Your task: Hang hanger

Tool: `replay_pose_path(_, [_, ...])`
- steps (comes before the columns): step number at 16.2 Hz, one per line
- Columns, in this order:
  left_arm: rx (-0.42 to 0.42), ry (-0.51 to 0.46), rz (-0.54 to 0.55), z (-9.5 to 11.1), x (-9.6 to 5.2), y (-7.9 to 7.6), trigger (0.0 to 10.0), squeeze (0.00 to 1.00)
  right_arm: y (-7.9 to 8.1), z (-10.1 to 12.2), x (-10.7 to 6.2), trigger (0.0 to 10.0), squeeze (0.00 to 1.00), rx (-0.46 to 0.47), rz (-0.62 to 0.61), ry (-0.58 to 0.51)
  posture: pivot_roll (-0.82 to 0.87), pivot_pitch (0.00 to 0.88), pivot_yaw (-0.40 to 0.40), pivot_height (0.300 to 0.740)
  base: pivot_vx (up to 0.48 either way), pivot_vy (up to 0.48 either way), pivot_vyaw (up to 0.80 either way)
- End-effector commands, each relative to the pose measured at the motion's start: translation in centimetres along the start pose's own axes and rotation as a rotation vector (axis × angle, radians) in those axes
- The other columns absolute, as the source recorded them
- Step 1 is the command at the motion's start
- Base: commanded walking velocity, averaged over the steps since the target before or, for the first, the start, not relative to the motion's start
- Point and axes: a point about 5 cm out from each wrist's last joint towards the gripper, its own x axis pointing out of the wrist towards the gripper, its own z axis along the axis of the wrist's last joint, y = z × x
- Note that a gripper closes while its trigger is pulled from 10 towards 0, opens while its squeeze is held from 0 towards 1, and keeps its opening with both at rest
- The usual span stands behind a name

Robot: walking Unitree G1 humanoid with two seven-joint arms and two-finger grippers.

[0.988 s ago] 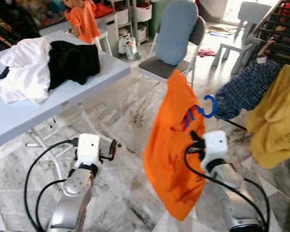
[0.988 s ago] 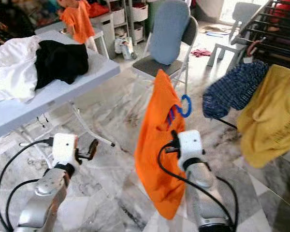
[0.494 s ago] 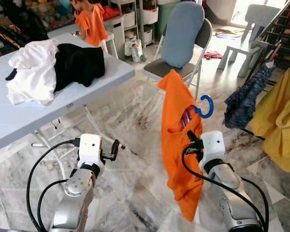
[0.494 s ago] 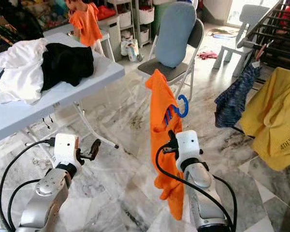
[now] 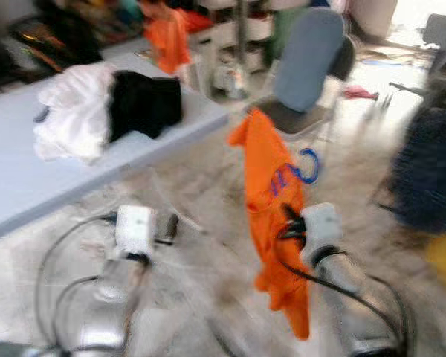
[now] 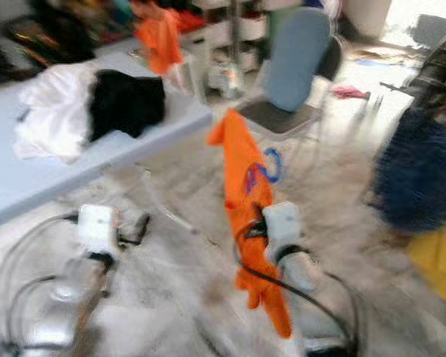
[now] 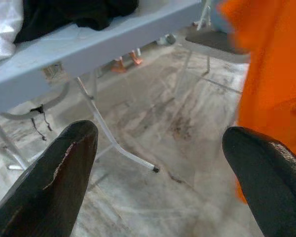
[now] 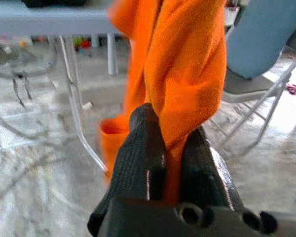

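Fingers [image 8: 143,148] of right hand [image 8: 170,163] around orange shirt [image 8: 187,74] (close-up)

Motion-blurred eye views, bright daylight

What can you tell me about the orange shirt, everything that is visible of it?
The orange shirt is bright orange knit-looking cloth with parts of a blue hanger showing at its neck opening. It hangs on the blue hanger, whose hook sticks out beside it. It droops in long folds, off the floor, in front of the folding chair. The right gripper is shut on its cloth, pinching a fold between both fingers. The head views are blurred, so finer detail is unclear.
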Motion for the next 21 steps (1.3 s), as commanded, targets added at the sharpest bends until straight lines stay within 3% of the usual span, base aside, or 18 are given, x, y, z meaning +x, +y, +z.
replay_pose_path(1, [0.020, 0.015, 0.029, -0.20, -0.22, 1.02, 10.0, 0.00, 0.86, 1.38, 0.48, 10.0, 0.00, 0.006, 0.027, -0.066, -0.12, 0.000, 0.043, 0.740, 0.000, 0.000, 0.77])
replay_pose_path(15, [0.010, 0.013, 0.021, -0.23, -0.12, 0.44, 10.0, 0.00, 0.55, 1.46, 0.36, 10.0, 0.00, -0.006, 0.032, -0.064, -0.13, 0.000, 0.035, 0.740, 0.000, 0.000, 0.04])
replay_pose_path(21, [0.004, 0.013, 0.007, -0.25, -0.08, 0.28, 10.0, 0.00, 0.65, 1.63, 0.49, 10.0, 0.00, -0.009, 0.037, -0.070, -0.13, 0.000, 0.032, 0.740, 0.000, 0.000, 0.63])
